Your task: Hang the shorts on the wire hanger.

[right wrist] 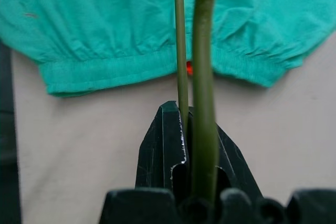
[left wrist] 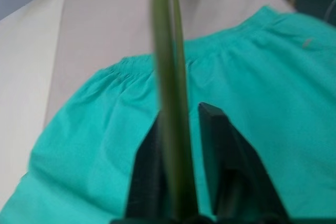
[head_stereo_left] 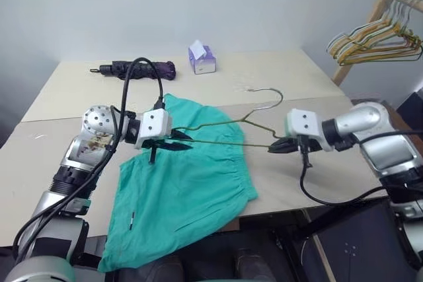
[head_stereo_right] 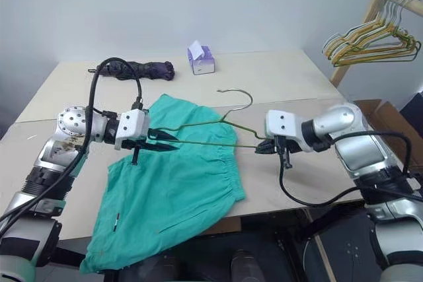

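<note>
My arms are silver metal with black joint rings; each white wrist block carries 2 black fingers on its end effector, and thick black cables loop alongside.

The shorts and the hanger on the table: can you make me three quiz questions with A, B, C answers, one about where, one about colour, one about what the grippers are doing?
1. Where do the shorts lie?
A. on the table, one end over its near edge
B. on the rack
C. folded beside the tissue box

2. What colour is the folded umbrella?
A. yellow
B. dark purple
C. white

3. How is the wire hanger held?
A. lying flat on the table
B. hooked on the rack
C. lifted above the shorts, a gripper at each end

Answers: 1 A, the fabric droops past the table's front. 2 B, it lies dark purple at the far side. 3 C, the left gripper and right gripper are at its two corners.
</note>
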